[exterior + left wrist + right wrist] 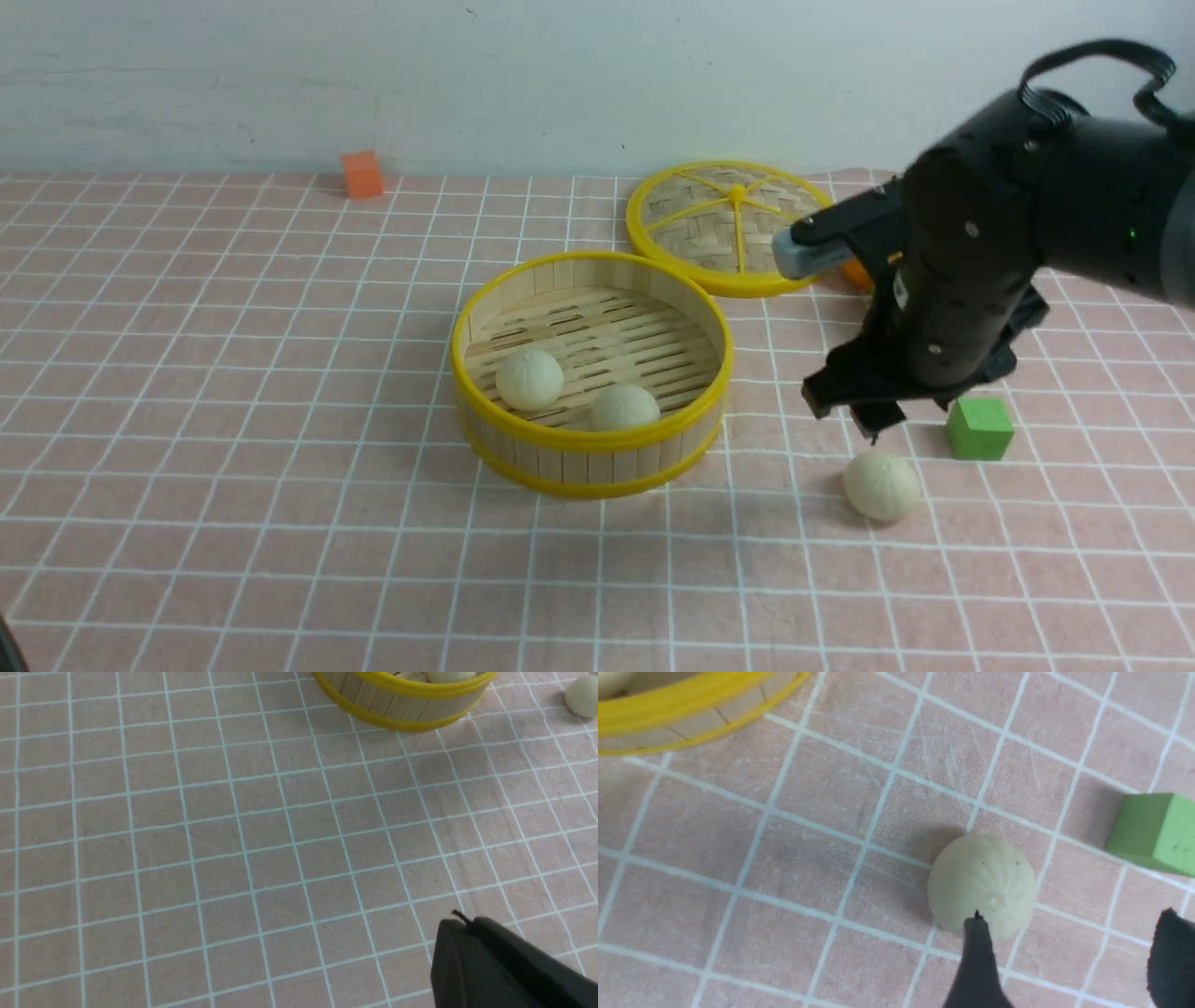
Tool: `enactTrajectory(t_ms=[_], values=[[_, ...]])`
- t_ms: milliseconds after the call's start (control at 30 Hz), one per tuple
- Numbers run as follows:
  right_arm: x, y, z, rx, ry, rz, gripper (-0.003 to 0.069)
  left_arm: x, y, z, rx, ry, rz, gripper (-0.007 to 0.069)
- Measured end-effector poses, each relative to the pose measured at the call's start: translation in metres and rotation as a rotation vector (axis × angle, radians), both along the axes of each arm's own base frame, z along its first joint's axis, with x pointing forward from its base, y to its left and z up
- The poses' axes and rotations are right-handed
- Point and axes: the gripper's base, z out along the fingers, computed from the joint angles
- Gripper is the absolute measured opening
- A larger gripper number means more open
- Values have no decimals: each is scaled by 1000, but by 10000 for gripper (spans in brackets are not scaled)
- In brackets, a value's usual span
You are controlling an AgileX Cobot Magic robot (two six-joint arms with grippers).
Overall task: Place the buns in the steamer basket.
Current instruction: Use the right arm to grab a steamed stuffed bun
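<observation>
Front view: basket [579,462] stands mid-counter [233,420], upright and uncovered. First bun [529,379] lies on its slatted floor toward the left; second bun [625,408] lies by the near wall, close to the first but not touching it. Third bun [881,486] lies on the counter to the right of the basket, well outside it. Right hand [845,417] hangs just above and slightly behind the third bun, fingers pointing down, clear of it, nothing between them. Green cube [978,428] sits near the third bun, to its right and a little farther back. Lid [728,229] lies flat behind the basket, to its right; orange cube [361,174] sits far back by the wall. Left wrist view: left hand [460,924] has its fingers pressed together, holding nothing, above bare counter. The basket's wall [411,707] and the third bun [581,697] show at the frame edge, well apart from this hand. Right wrist view: right hand [1071,914] has its jaws spread wide and empty. One finger [978,961] overlaps the edge of the third bun [981,884]; contact cannot be told here. The green cube [1153,830] lies beside the bun, and the basket rim [691,704] shows in the corner.
</observation>
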Motion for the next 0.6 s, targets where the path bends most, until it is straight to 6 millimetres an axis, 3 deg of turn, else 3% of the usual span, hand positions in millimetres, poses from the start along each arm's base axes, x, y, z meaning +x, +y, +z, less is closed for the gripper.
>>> enactTrajectory(t_ms=[167,367,433,533,567,600], values=[[11,-16,-36,65,19,-65,465,-1,0,-2,5,23,-2,-6],[20,-14,-63,71,49,-62,449,-2,0,-2,7,28,-2,-3],[20,-12,-65,81,58,-47,402,-2,0,-2,7,28,-2,-1],[19,-10,-62,81,75,-4,242,-2,0,-2,6,28,-2,1],[19,-10,-62,80,76,1,228,-2,0,-2,6,28,-2,1],[19,-9,-53,84,80,17,113,-2,0,-2,6,28,-2,2]])
